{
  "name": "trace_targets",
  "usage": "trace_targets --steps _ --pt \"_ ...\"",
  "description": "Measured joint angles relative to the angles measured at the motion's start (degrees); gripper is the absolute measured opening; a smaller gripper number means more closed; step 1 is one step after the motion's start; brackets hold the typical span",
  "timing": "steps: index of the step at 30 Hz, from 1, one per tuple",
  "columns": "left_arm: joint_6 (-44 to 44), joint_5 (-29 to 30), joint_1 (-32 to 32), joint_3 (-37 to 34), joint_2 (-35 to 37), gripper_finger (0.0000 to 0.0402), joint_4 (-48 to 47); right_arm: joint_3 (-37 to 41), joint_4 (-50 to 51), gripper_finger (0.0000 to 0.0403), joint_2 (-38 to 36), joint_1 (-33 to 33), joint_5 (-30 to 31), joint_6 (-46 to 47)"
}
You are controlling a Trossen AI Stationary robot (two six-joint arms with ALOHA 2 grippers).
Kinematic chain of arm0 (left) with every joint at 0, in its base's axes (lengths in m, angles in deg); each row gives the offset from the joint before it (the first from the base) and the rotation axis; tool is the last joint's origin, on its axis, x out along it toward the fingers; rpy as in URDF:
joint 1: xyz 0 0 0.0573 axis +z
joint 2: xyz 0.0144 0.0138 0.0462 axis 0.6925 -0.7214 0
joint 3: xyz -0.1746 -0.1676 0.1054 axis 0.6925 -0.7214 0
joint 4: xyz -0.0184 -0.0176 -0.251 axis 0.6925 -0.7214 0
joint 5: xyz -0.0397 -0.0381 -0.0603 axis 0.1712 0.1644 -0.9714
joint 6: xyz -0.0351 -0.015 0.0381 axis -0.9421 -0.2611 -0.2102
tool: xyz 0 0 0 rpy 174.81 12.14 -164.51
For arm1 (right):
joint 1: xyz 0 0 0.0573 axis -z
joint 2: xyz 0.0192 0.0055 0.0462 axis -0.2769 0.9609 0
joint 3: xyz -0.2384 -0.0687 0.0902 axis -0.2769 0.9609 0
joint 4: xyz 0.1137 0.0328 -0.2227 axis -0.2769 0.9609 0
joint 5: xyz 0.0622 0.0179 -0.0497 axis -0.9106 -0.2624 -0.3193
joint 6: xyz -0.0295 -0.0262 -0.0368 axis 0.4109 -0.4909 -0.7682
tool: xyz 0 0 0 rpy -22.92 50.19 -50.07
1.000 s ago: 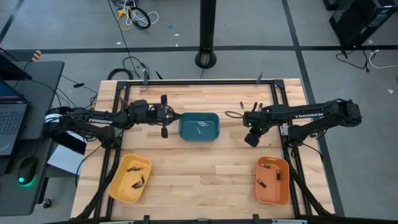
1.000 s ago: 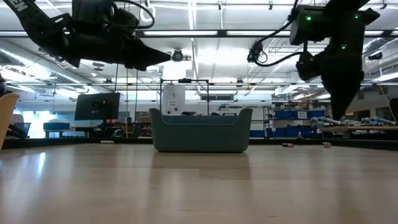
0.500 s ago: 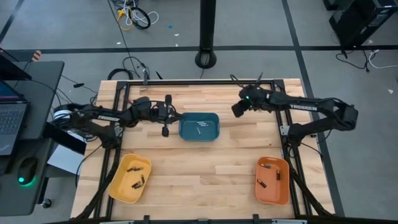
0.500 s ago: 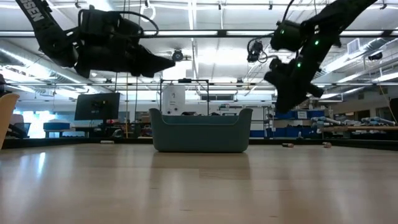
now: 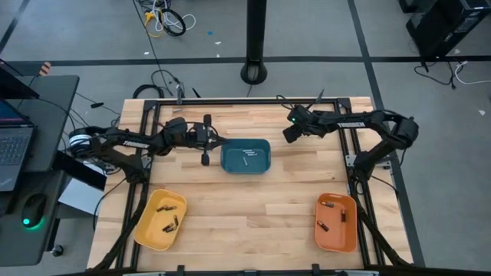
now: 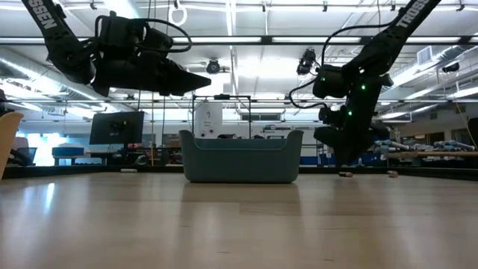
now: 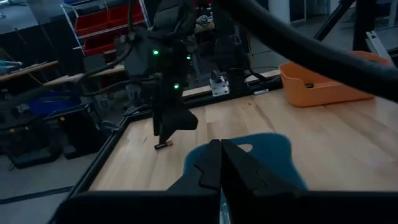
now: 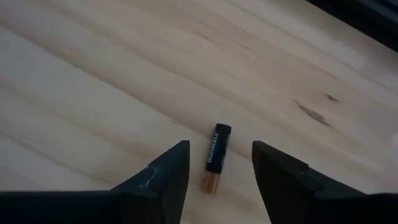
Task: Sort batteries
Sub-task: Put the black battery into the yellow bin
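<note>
One battery (image 8: 214,157), black with a copper end, lies flat on the wood near the table's far edge. My right gripper (image 8: 221,148) (image 5: 289,133) hangs just above it, slanting down and open. One finger stands on each side of the battery and neither touches it. Another battery (image 6: 391,174) lies farther right. My left gripper (image 7: 219,163) (image 5: 205,142) is shut and level, in the air beside the teal bin (image 5: 245,156), which holds several batteries (image 5: 243,160). I see nothing between its fingers.
A yellow tray (image 5: 160,220) at the near left and an orange tray (image 5: 336,223) at the near right each hold a few batteries. A black frame rail (image 5: 230,100) runs along the far edge, close behind my right gripper. Bare wood lies between the trays.
My right gripper has swung from the table's right side toward the far edge and a little left. It has turned, still nose-down, and sunk close to the wood over the battery. My left gripper has drifted slightly lower beside the teal bin.
</note>
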Motion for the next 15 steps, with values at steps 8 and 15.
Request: trace_targets --steps 8,15 --pt "-8.50 3.98 8.15 2.52 0.77 0.0005 -7.11 0.00 -2.12 0.0185 -1.97 0.04 -1.65 -4.43" --pt "-9.16 7.03 12.51 12.03 0.60 0.0004 -31.60 0.00 -1.94 0.0185 -4.58 0.29 -3.23 -6.44"
